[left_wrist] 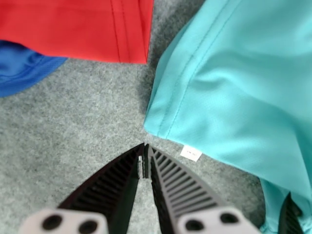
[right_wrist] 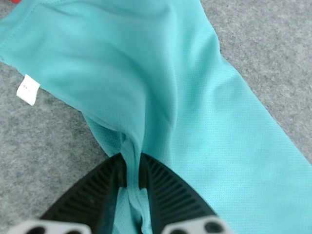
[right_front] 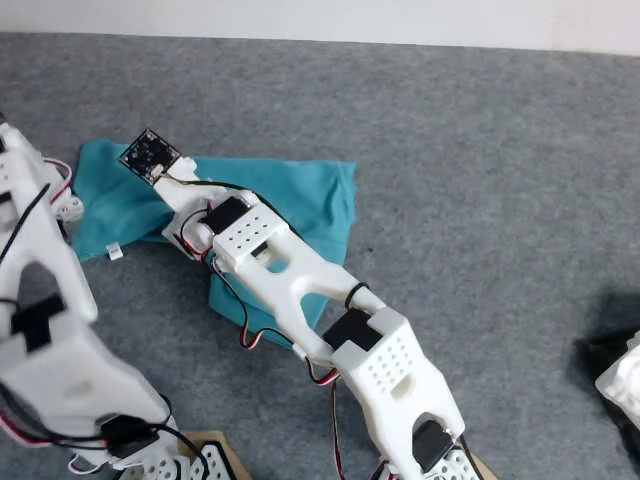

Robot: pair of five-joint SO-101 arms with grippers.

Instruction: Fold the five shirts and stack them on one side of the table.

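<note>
The teal shirt (right_front: 300,195) lies rumpled on the grey table (right_front: 480,150), in the upper left of the high view. It looks light, soft and limp, likely to sag, so a hem or corner seems the best hold. The right gripper (right_wrist: 132,170) has its fingers pinched on a fold of it. The left gripper (left_wrist: 146,161) has its fingers pressed together on nothing, just beside the hem with the white tag (left_wrist: 190,154). The left wrist view also shows a red shirt (left_wrist: 83,27) and a blue shirt (left_wrist: 19,68) at its upper left.
</note>
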